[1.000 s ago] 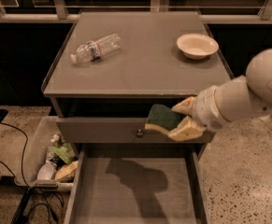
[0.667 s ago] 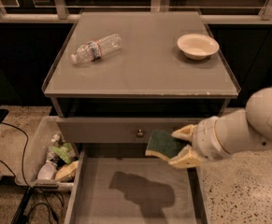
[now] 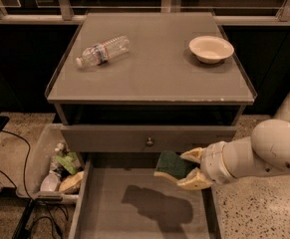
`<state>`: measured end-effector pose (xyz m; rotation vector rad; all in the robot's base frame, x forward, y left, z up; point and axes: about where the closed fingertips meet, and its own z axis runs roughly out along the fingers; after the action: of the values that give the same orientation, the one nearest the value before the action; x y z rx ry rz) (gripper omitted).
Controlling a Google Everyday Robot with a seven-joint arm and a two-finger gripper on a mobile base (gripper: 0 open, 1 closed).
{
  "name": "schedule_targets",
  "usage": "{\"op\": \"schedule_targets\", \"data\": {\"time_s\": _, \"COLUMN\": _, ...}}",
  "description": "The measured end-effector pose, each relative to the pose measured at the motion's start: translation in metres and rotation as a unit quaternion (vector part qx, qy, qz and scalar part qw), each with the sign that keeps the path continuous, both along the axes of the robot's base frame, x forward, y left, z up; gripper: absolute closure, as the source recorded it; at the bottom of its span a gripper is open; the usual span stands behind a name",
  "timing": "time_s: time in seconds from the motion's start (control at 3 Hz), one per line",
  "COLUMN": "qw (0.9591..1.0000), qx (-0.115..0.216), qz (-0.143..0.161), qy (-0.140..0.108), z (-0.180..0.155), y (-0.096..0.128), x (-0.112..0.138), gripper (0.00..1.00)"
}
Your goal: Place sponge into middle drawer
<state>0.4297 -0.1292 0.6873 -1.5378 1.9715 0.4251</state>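
My gripper [image 3: 190,167] is shut on the sponge [image 3: 171,165], whose dark green layer faces up with a yellow edge below. It holds the sponge in the air above the right half of the open middle drawer [image 3: 134,215], just below the grey drawer front with the round knob [image 3: 149,142]. The sponge's shadow falls on the drawer floor. My white arm [image 3: 264,153] reaches in from the right.
A plastic water bottle [image 3: 102,51] lies on the cabinet top at the left and a white bowl [image 3: 211,49] stands at the right. A bin with rubbish [image 3: 55,168] sits on the floor left of the drawer. Cables lie at the far left.
My gripper has moved down and a little to the left with the sponge, from in front of the drawer front to over the open drawer.
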Motion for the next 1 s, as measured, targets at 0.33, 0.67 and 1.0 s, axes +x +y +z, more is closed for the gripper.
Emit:
{"op": "schedule_targets", "data": {"time_s": 0.33, "qw": 0.9996, "qx": 0.009, "qz": -0.002, "qy": 0.026, "z": -0.033, "y": 0.007, "x": 0.002, "gripper": 1.00}}
{"op": "schedule_targets", "data": {"time_s": 0.67, "qw": 0.9983, "qx": 0.021, "qz": -0.008, "qy": 0.053, "z": -0.095, "y": 0.021, "x": 0.011, "gripper": 1.00}}
{"op": "schedule_targets", "data": {"time_s": 1.0, "qw": 0.9981, "qx": 0.038, "qz": -0.023, "qy": 0.043, "z": -0.151, "y": 0.033, "x": 0.029, "gripper": 1.00}}
